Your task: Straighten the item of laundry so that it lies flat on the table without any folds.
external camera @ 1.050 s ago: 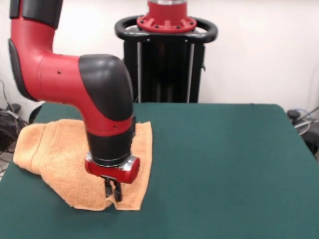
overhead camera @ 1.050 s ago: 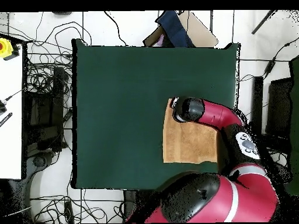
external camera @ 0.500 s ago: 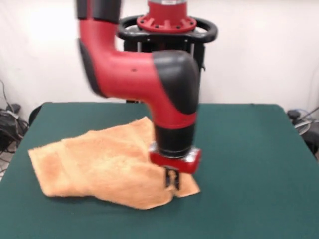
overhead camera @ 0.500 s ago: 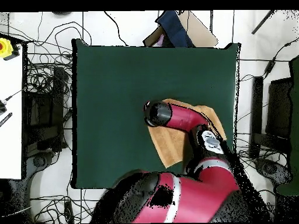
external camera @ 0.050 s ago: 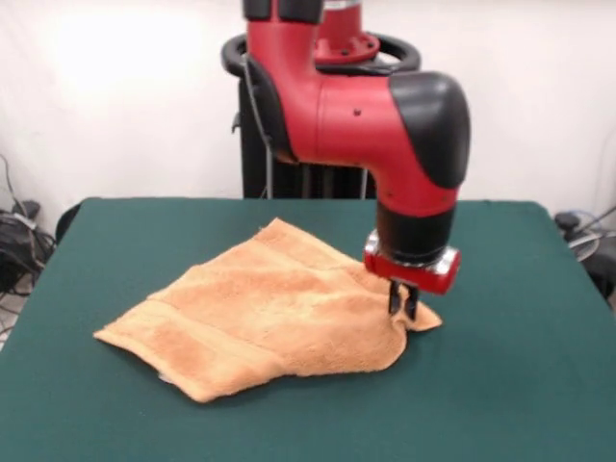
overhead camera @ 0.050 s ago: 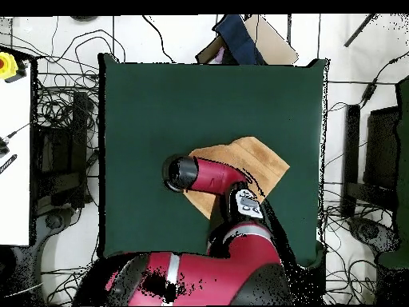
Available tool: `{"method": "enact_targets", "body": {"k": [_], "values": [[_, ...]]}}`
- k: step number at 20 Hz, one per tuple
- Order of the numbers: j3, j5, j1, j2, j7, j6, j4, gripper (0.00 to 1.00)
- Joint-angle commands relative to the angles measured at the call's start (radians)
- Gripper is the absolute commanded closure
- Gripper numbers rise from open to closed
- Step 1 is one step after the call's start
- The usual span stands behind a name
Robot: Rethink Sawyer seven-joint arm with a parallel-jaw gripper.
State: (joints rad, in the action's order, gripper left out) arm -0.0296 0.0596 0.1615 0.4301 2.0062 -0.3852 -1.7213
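Orange-tan terry towel (external camera @ 0.050 s ago: 269, 322) lies mostly spread on the dark green felt worktop (external camera @ 0.050 s ago: 520, 289). Claw (external camera @ 0.050 s ago: 402, 306) pinches its raised corner, fingers narrow. Remaining: rumpled edges and folds.

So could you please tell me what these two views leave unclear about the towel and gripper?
- Overhead view: the arm covers the gripper and part of the towel.
- Front view: the gripper hides the towel corner beneath it.
- White tag: not discernible in the overhead view.
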Motion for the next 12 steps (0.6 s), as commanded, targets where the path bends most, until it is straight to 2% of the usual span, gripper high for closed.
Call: {"method": "enact_targets", "body": {"k": [1, 7, 9, 10, 12], "values": [[0.053, 0.088, -0.011, 0.036, 0.273, -0.074, -0.124, 1.0], [0.033, 0.096, 0.056, 0.102, 0.215, -0.038, -0.176, 1.0], [0.043, 0.077, 0.061, 0.106, 0.188, -0.029, -0.156, 1.0], [0.035, 0.069, 0.076, 0.106, 0.177, -0.003, -0.15, 0.0], [0.025, 0.041, 0.098, 0.101, 0.138, 0.029, -0.13, 0.0]]}}
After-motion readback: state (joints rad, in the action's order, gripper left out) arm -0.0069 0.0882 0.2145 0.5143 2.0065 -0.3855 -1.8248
